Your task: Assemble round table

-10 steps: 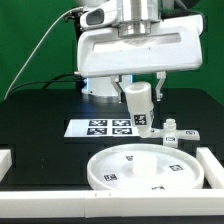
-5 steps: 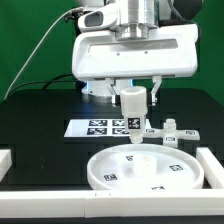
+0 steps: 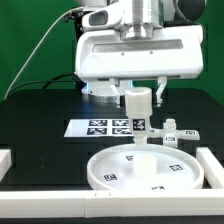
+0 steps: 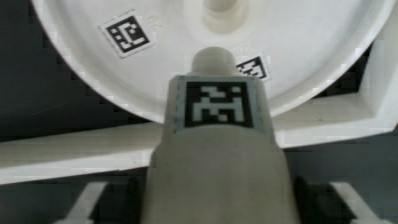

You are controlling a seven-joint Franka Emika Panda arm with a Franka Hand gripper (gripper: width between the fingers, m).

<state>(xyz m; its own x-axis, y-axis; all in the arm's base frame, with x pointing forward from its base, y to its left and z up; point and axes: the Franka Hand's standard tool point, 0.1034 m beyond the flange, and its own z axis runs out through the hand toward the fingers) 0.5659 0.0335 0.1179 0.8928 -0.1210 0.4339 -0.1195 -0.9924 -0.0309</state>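
black tabletop [image 3: 40,120], green backdrop. gripper [image 3: 138,97] pinches short thick white plastic cylinder leg [image 3: 137,118], upright w/ tag, over far part of large flat rimmed white plastic disc [image 3: 103,172]; contact unclear. marker board [image 3: 98,127] just beyond disc. white border rails [image 3: 213,165] left, right & near.

Gripper tilted down from above, jaws tight on the upright leg [image 3: 137,106].

No words, numbers or brand names could be read. Only black-and-white square tags [image 4: 217,103] showed: one on the leg [image 4: 217,165] above the disc [image 3: 140,183], several on the disc, others on the marker board [image 3: 100,127] behind the disc.
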